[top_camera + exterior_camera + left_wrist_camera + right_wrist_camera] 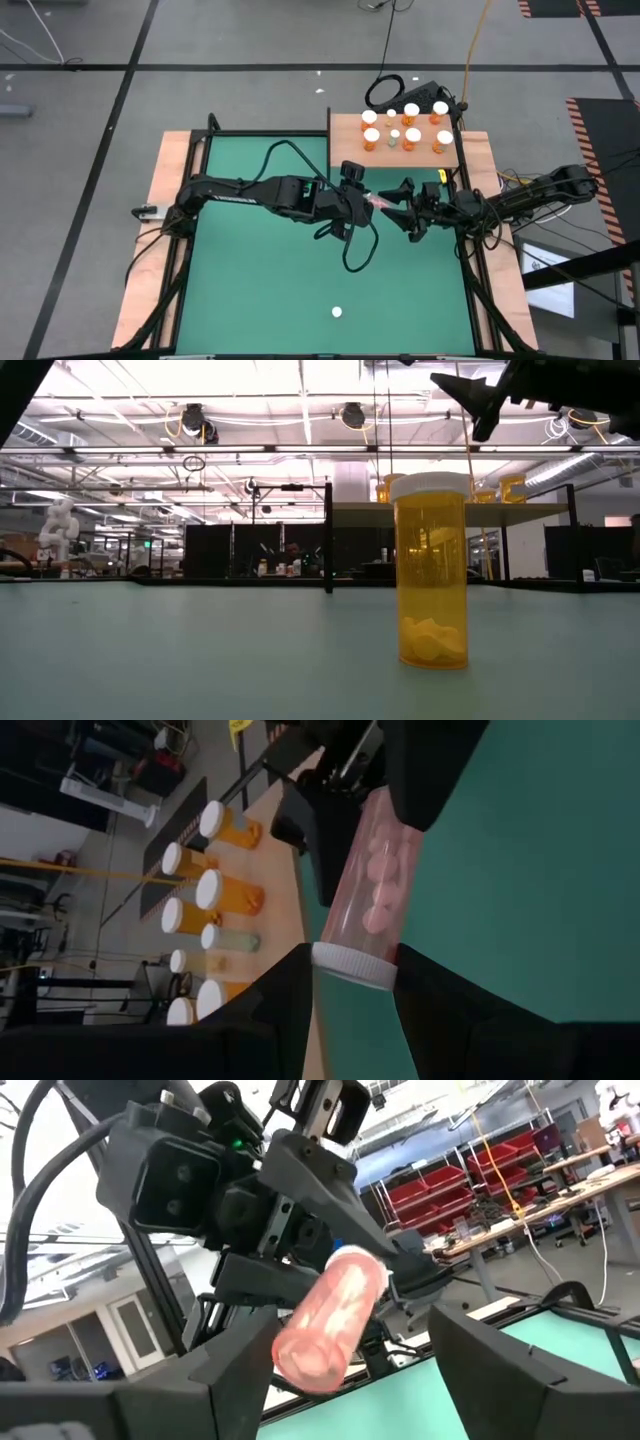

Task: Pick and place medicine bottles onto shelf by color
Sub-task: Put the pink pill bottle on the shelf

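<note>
Between both pincers, left pincer [368, 199] fingers hide the pink bottle's [372, 890] cap.

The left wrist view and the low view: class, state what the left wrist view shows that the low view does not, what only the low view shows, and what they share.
Only the left wrist view shows the pink bottle gripped at its white cap by the left gripper, and the capped bottles on the shelf. Only the low view shows the lone orange bottle standing upright, pills at its bottom. Both show the green mat.
</note>
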Action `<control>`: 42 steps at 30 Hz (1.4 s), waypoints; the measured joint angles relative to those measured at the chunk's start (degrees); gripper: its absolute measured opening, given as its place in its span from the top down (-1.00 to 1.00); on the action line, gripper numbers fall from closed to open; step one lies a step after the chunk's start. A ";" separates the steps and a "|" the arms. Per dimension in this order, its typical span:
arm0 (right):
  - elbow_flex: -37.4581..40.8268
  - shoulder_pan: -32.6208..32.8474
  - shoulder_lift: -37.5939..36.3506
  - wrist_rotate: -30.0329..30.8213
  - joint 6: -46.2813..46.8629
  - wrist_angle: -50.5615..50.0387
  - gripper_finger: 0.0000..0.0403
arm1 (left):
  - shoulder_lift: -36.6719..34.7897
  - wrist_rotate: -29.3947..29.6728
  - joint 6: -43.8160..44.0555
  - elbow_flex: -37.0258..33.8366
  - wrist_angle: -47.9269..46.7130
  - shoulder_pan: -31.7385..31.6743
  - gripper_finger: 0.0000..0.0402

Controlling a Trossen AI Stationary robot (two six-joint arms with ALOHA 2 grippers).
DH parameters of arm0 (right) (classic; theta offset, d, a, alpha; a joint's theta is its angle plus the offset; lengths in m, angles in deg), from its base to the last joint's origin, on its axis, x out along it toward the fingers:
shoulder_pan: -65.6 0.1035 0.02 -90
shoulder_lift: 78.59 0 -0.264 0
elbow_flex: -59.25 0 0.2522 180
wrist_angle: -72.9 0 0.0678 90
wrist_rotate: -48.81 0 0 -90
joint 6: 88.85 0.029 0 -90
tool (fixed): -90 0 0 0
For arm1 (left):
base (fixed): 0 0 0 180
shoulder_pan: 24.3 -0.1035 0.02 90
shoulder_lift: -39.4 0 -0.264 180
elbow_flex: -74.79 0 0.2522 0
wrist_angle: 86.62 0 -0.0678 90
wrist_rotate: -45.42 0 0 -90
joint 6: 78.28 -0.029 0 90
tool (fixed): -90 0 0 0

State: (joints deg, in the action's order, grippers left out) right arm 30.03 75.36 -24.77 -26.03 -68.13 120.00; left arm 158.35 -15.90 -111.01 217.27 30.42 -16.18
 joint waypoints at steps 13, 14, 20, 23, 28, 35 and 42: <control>0.00 -0.02 0.00 -0.27 -1.66 0.60 0.38 | 0.00 1.05 -1.47 0.00 -0.20 0.81 0.33; 0.00 -0.02 0.00 -0.26 -1.90 0.59 0.45 | 0.00 1.39 -0.58 0.00 -0.18 1.01 0.33; 0.00 -0.04 0.00 -0.36 -3.38 1.11 0.61 | 0.00 1.51 4.21 0.00 2.40 1.83 0.05; 0.00 -0.04 0.00 -0.26 -3.60 1.24 0.57 | -0.03 1.36 5.06 0.00 5.26 2.18 -0.14; 0.00 -0.04 -0.02 -1.70 -3.84 1.63 0.52 | -1.50 1.34 5.51 0.04 7.47 2.62 -0.37; 0.00 -0.04 -1.03 -3.40 -4.53 2.16 0.57 | -4.10 1.33 9.84 0.02 5.12 3.26 -0.44; 1.28 0.09 -3.77 -7.74 -6.54 4.54 0.55 | -8.54 -1.95 19.43 -2.15 -1.74 2.49 -0.44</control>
State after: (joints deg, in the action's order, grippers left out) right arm 31.31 75.45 -28.54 -33.77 -74.67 124.55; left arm 149.82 -17.85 -91.58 215.12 28.68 -13.69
